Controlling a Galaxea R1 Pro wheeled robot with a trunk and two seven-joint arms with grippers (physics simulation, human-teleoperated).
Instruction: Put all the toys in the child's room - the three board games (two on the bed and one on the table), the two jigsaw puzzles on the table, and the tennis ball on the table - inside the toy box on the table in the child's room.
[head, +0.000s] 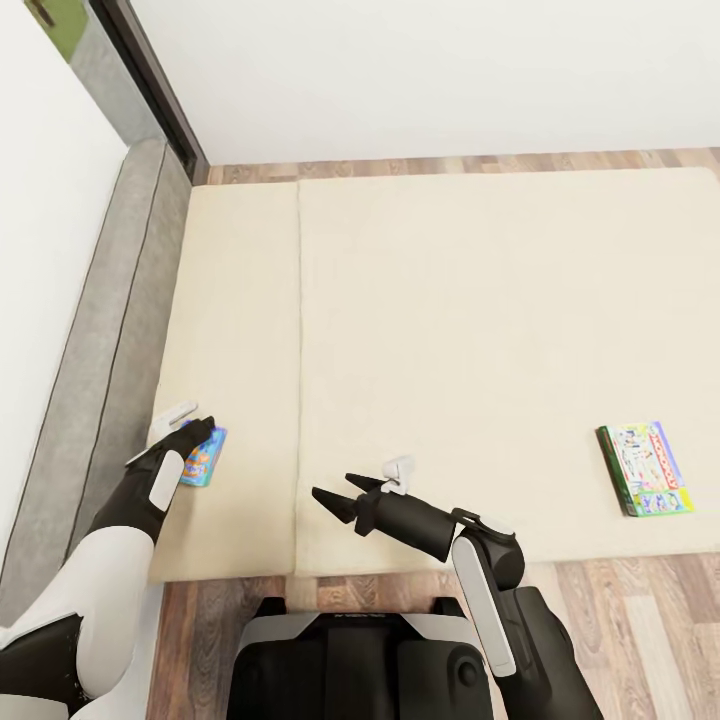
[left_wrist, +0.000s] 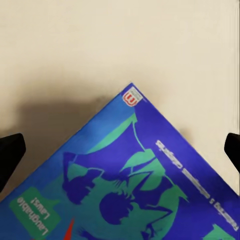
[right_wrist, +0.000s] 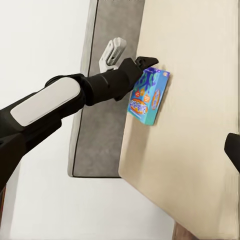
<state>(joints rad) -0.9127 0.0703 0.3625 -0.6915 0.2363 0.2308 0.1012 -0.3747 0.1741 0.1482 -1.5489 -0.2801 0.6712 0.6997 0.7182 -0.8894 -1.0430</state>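
The robot faces the bed (head: 450, 330), whose beige mattress spreads across the head view, with the grey headboard (head: 95, 380) along the left and wood floor (head: 640, 610) at the near edge.

The left hand (head: 187, 424) is over the blue game (head: 203, 458), which lies flat on the narrow left strip of the mattress, near the headboard and close to the near edge. In the left wrist view the box's blue and green printed top (left_wrist: 135, 185) lies between the two dark fingertips (left_wrist: 10, 155), which stand wide apart at either side; the jaws are spread and hold nothing. From the right wrist view the left hand (right_wrist: 142, 64) sits at the box's (right_wrist: 148, 97) far edge; I cannot tell whether a finger touches it.

The right hand (head: 340, 498) hovers over the near part of the mattress, well right of the blue game, its dark fingers parted and empty.

The Monopoly box (head: 645, 468) lies flat far to the right on the mattress, near the near edge, well apart from both hands.
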